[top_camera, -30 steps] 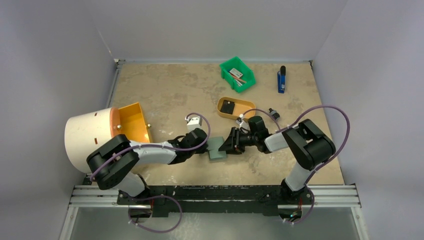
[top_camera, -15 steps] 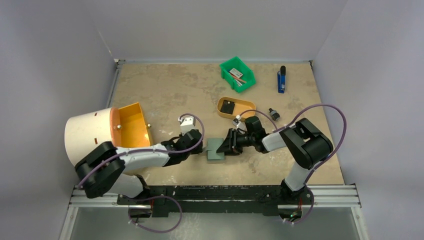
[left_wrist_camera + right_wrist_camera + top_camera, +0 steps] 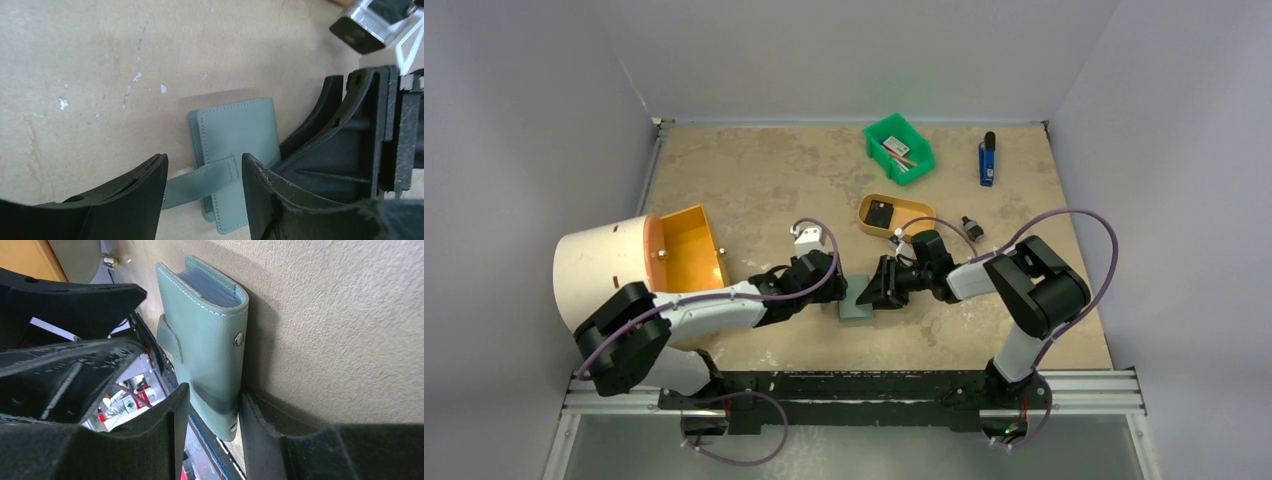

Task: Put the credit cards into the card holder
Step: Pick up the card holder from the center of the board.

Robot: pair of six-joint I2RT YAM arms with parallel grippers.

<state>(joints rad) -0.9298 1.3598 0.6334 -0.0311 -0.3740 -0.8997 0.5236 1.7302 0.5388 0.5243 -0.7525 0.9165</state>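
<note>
Since a second ago your left fingers (image 3: 832, 288) have changed most. They were pinched shut at the left edge of the card holder (image 3: 856, 299), drew back toward the left of the overhead view, and are now just beside it again, spread wide. In the left wrist view the strap (image 3: 200, 182) runs ungripped across the gap between them, one end hidden behind a finger. Your right fingers (image 3: 873, 291) have barely shifted. They stay closed narrowly on the holder's right edge, one scuffed black finger on each face. The holder lies folded shut on the bench (image 3: 754, 180), just below the middle of the overhead frame. It is a squarish, matte grey-green piece that looks like leather, with pale stitching along its borders and a rounded fold. The right wrist view shows a small round metal snap (image 3: 239, 338) and pale blue-grey pockets (image 3: 210, 287) at its open end. The bench is mottled tan, stone-like, with white scuffs. One credit card (image 3: 881, 214), a thin flat black rectangle, lies in the tan oval tray (image 3: 922, 214), up and right of the holder.
</note>
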